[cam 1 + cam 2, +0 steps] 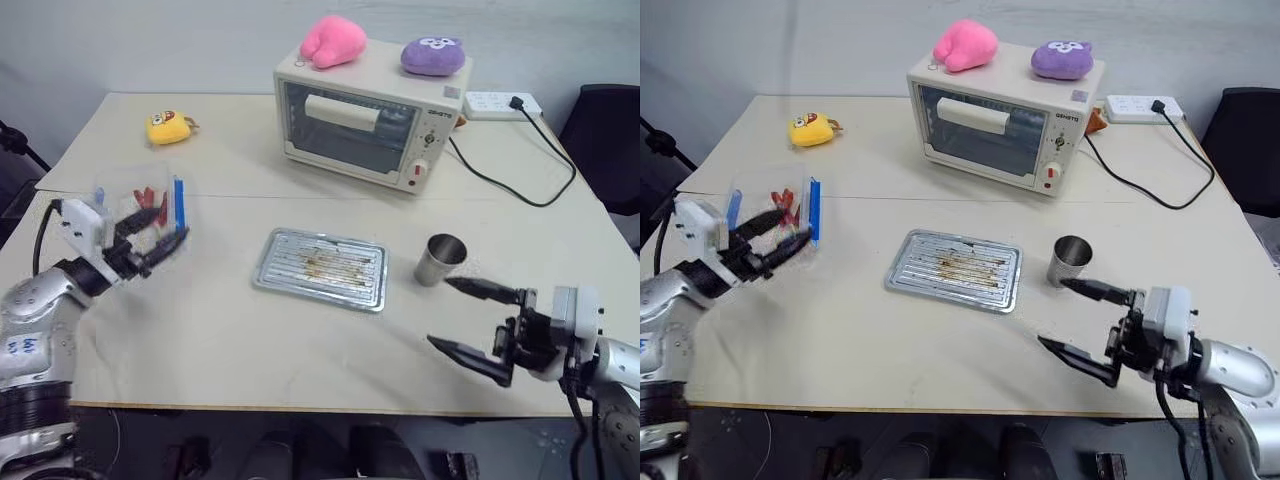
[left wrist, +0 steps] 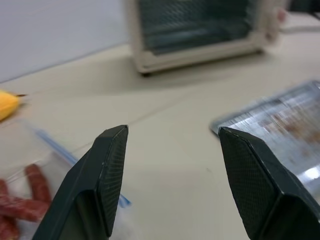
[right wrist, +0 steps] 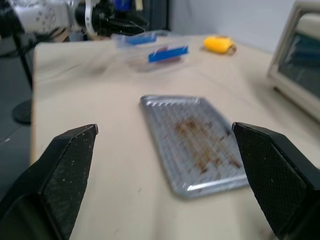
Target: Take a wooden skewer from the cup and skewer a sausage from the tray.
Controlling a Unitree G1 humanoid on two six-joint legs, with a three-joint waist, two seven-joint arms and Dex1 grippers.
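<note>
So the tray [image 1: 321, 268] sat mid-worktop [image 1: 220, 340], greasy and with no sausage on it. The cup [image 1: 440, 258] stood just off its right end. The sausages [image 2: 30, 197] were over in the clear box [image 1: 150, 215] on the left. Left end effector [image 1: 150, 250] hovered spread by that box, holding nothing. Right end effector [image 1: 470, 320] was spread wide near the cup, empty too.

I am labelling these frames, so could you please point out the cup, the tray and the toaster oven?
cup [image 1: 440, 259], left eye view, on its metal side wall.
tray [image 1: 322, 267], left eye view, on its ridged, greasy bottom.
toaster oven [image 1: 345, 125], left eye view, on its glass door.
</note>
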